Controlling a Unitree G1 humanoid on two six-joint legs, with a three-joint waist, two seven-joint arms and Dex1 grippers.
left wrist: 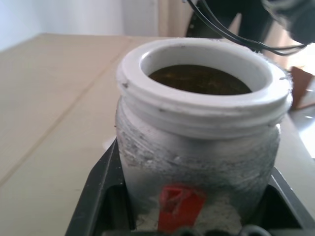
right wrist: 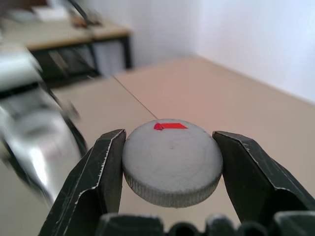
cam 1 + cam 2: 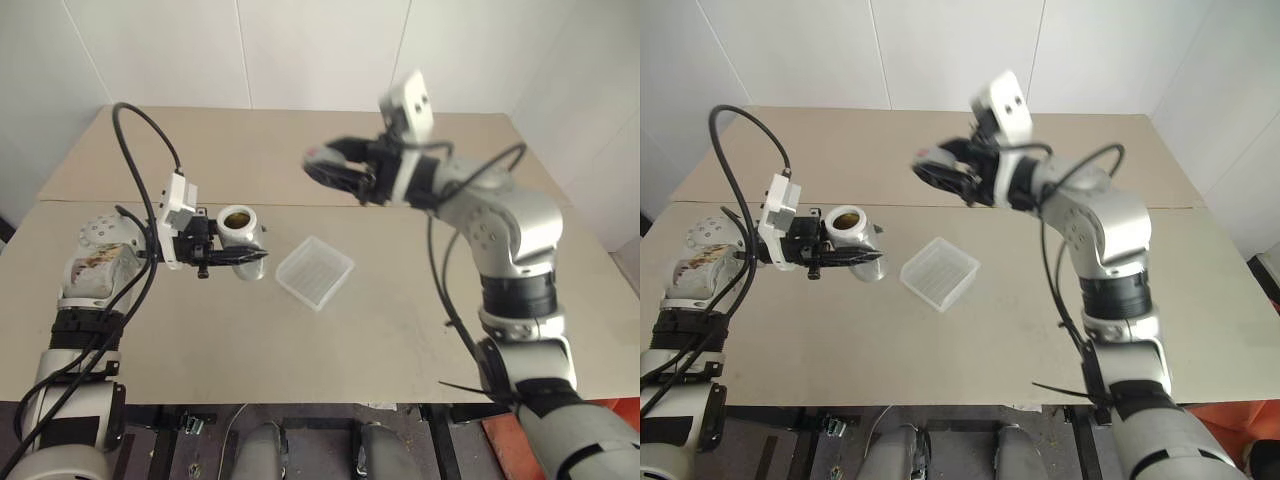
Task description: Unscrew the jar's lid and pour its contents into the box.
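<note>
The jar (image 3: pixel 238 228) is silvery-grey with a white threaded rim and a red mark on its label. It stands upright and uncapped, held above the table at the left. My left gripper (image 3: pixel 252 256) is shut on the jar's body. The dark brown contents (image 1: pixel 199 79) fill it to near the rim. The lid (image 2: pixel 172 160), round and grey with a small red mark on top, is clamped between the fingers of my right gripper (image 3: pixel 322 166). That gripper is raised well above the table, to the right of the jar and behind the box. The box (image 3: pixel 314 271), a clear ribbed tray, lies on the table right of the jar.
The beige table (image 3: pixel 400 330) has a seam running across it behind the box, with a second tabletop (image 3: pixel 280 140) beyond reaching the white wall. Black cables (image 3: pixel 140 130) loop off both arms. Another desk (image 2: pixel 74 34) stands in the background.
</note>
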